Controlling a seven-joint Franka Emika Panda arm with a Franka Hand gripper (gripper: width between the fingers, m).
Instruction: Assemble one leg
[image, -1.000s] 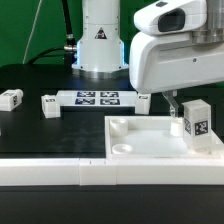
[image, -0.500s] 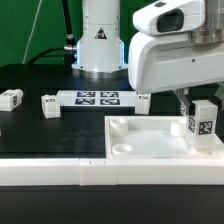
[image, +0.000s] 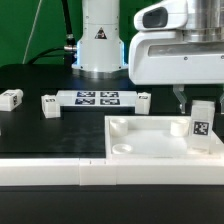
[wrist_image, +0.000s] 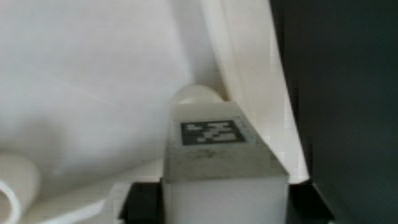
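My gripper (image: 199, 108) is shut on a leg (image: 201, 125), a small white block with a black-and-white tag. It holds the leg upright on the large white square panel (image: 150, 140), at the panel's edge toward the exterior view's right. In the wrist view the leg (wrist_image: 217, 150) sits between the dark fingers (wrist_image: 146, 204), with the panel (wrist_image: 89, 90) below it. The leg still rests on the panel. Two more legs (image: 11, 99) (image: 48, 105) lie on the black table toward the exterior view's left.
The marker board (image: 98, 99) lies in front of the robot base (image: 99, 40). Another small white part (image: 143, 99) sits at its end. A white rail (image: 60, 173) runs along the table's front edge. A round corner socket (image: 119, 127) shows on the panel.
The gripper has turned in place and closed on the leg at the panel's right edge.
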